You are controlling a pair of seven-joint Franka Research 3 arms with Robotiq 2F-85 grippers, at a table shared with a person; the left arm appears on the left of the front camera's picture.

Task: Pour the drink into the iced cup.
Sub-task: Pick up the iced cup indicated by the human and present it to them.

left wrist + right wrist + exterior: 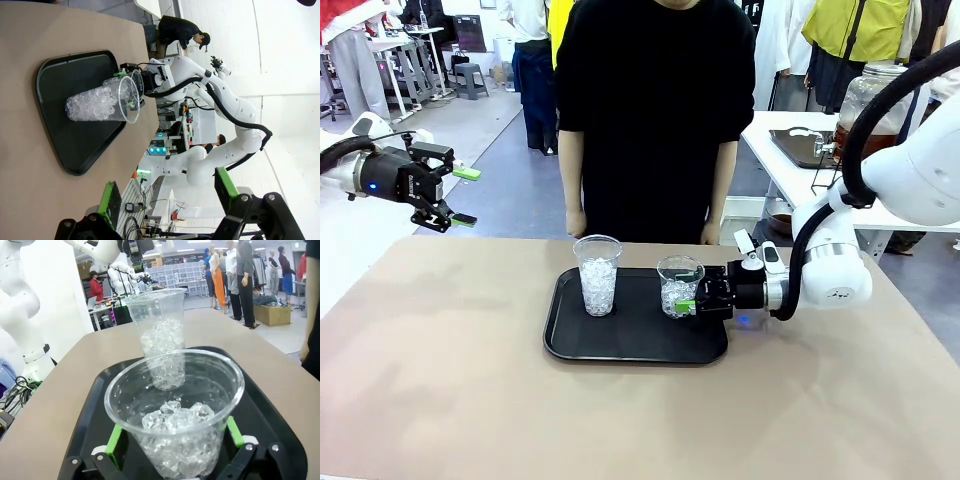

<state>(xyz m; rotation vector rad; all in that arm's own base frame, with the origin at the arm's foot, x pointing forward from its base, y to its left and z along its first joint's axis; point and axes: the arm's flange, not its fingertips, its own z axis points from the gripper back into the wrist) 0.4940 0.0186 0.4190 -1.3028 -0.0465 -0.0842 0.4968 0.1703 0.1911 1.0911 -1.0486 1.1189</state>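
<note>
Iced cup (678,278) stands inside the spread right gripper (685,297).

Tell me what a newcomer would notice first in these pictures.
A black tray sits mid-table with two clear cups of ice. The right gripper has its open jaws either side of the shorter cup on the tray's right side, with the taller cup to its left. The left gripper hangs open in the air at the far left, and a person in black stands at the far side.
</note>
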